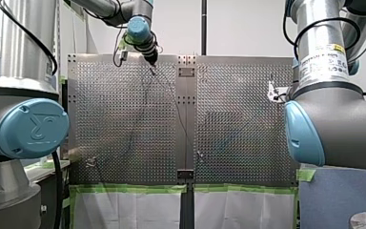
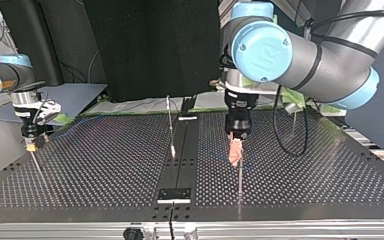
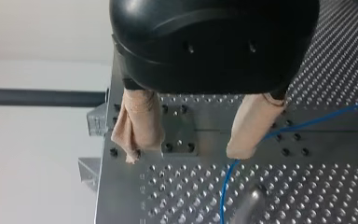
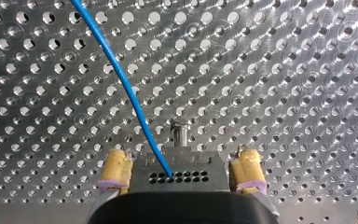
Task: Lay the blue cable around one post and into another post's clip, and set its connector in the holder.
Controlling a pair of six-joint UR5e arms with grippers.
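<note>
On my left arm, the blue joint cap [image 1: 32, 128] carries the UR mark. My left pincer [image 1: 151, 61] hangs left of the desk's [image 1: 124, 124] dark middle strip [image 1: 186, 119], near the strip's far end. Its beige pads [image 3: 140, 121] stand apart and grip nothing. The blue cable [image 3: 224, 186] runs just beside one pad, though I cannot tell whether it touches, and then passes a blurred post [image 3: 247, 207]. Well right of the strip, my right pincer [image 4: 182, 157] has its yellow pads [image 4: 115, 170] pressed against both sides of a grey connector [image 4: 182, 173] with two rows of small holes. The cable ends at this connector, and an upright post [image 4: 181, 133] stands just ahead of it. Furthest right of the strip, my right arm bears a white label [image 1: 325, 59] with a yellow patch, but its print is too small to read.
</note>
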